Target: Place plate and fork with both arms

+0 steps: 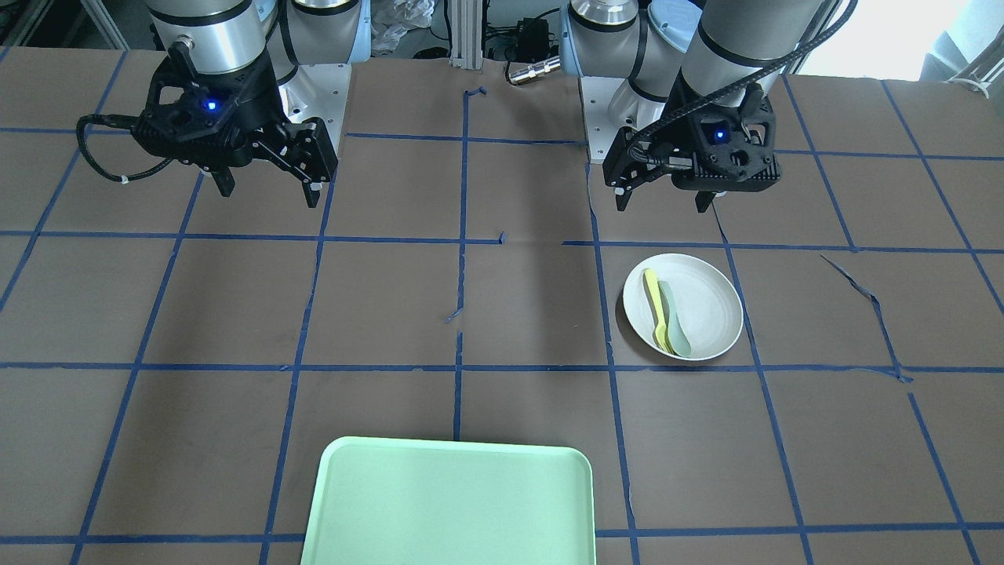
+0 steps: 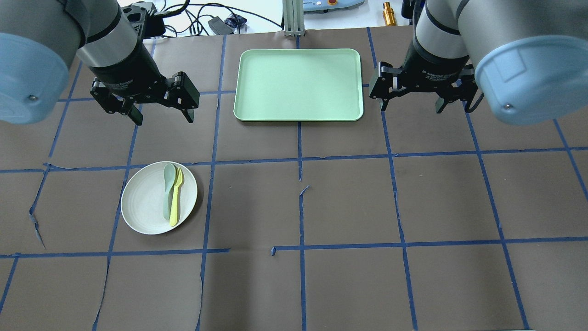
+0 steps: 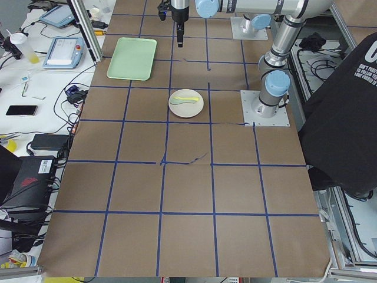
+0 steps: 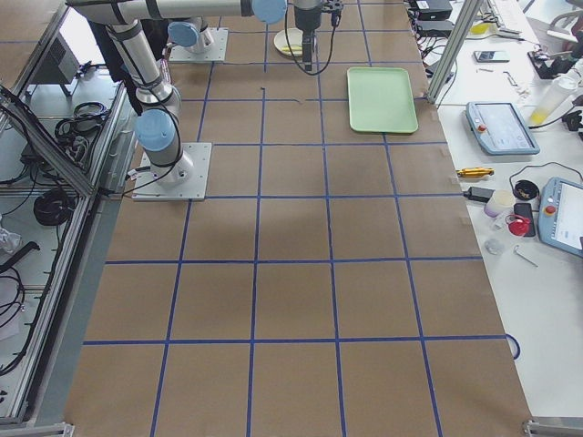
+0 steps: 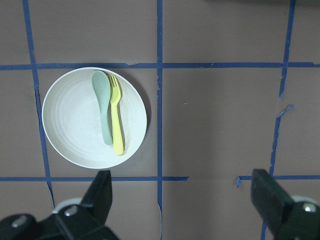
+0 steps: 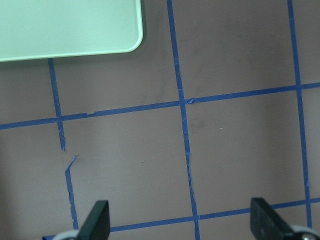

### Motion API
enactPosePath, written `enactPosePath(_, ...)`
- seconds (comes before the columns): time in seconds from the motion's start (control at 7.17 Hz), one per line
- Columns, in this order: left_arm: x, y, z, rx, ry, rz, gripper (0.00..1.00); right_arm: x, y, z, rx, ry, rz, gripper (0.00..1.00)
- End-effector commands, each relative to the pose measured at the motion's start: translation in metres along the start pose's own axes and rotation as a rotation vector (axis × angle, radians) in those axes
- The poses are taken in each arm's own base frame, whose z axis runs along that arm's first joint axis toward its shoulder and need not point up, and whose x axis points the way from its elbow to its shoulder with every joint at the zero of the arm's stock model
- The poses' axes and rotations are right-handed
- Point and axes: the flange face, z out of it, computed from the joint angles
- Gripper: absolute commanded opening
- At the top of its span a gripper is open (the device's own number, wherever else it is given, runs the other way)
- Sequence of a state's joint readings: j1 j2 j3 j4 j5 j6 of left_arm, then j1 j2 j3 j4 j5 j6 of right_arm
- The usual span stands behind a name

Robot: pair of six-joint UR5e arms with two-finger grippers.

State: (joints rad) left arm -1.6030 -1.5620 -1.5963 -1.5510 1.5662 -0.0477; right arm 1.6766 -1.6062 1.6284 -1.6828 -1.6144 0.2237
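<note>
The off-white plate (image 2: pixel 144 202) lies on the brown table on my left side, also in the left wrist view, but on the right in the front view (image 1: pixel 710 310). The pale-yellow fork (image 2: pixel 175 200) (image 1: pixel 653 298) (image 5: pixel 116 120) lies in it beside a teal-grey spoon (image 2: pixel 168 191) (image 5: pixel 103 107). My left gripper (image 2: pixel 164 119) (image 1: pixel 663 205) (image 5: pixel 185 200) hangs open and empty above the table just beyond the plate. My right gripper (image 2: pixel 411 109) (image 1: pixel 271 196) (image 6: pixel 181 220) hangs open and empty to the right of the tray.
A rectangular mint-green tray (image 2: pixel 298 85) (image 1: pixel 455 502) (image 6: pixel 65 25) lies at the far middle of the table, between the two grippers. Blue tape lines grid the brown table cover. Cables and devices lie beyond the table's far edge.
</note>
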Motion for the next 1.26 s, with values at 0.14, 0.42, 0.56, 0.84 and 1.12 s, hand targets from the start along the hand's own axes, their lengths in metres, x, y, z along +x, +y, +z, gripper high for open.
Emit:
enactPosePath(0.14, -0.003, -0.007, 0.002, 0.006, 0.0, 0.0, 1.0, -0.002, -0.003, 0.003, -0.006, -0.007, 0.0, 1.0)
enactPosePath(0.42, -0.002, 0.002, -0.004, 0.005, 0.0, -0.004, 1.0, -0.001, -0.003, 0.001, -0.006, -0.004, -0.002, 1.0)
enactPosePath(0.56, -0.003, 0.007, -0.009, -0.012, -0.001, -0.003, 1.0, -0.001, -0.003, 0.001, -0.008, -0.004, -0.002, 1.0)
enactPosePath(0.84, -0.001, 0.016, -0.016, -0.014, 0.001, 0.0, 1.0, -0.001, -0.003, 0.002, -0.011, -0.004, -0.003, 1.0)
enactPosePath(1.12, 0.0, 0.015, -0.02, -0.003, 0.003, -0.001, 1.0, -0.002, -0.002, 0.003, -0.013, -0.006, -0.003, 1.0)
